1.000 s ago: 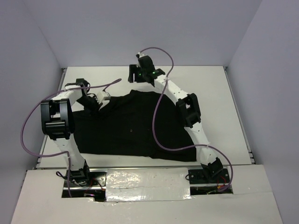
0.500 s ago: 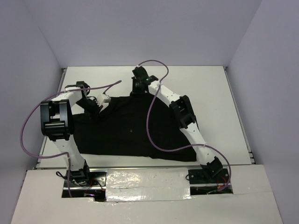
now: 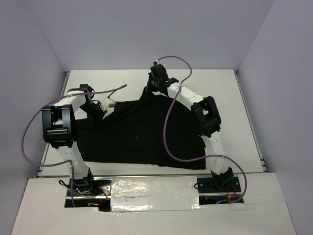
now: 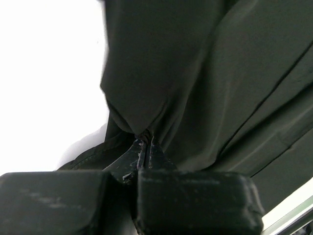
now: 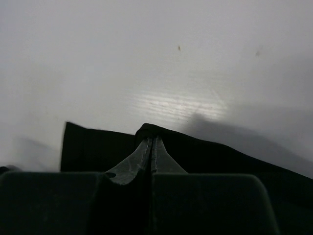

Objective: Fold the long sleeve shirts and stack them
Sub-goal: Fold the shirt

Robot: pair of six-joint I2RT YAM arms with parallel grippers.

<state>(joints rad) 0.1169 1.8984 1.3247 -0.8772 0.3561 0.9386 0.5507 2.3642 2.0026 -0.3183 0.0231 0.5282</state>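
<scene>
— Where's the plain black soft fabric shirt (image 3: 132, 139)?
— Spread over the white table (image 3: 220, 83), between both arms.
— And the claws?
— The left gripper (image 4: 145, 143) pinches a fold at its far-left part; the right gripper (image 5: 152, 141) is clamped on its far edge.

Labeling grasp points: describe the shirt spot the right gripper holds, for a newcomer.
On the white table, the black shirt lies spread out. At its far edge the right gripper is shut on a small raised peak of fabric; the left gripper pinches the shirt's left side.
</scene>
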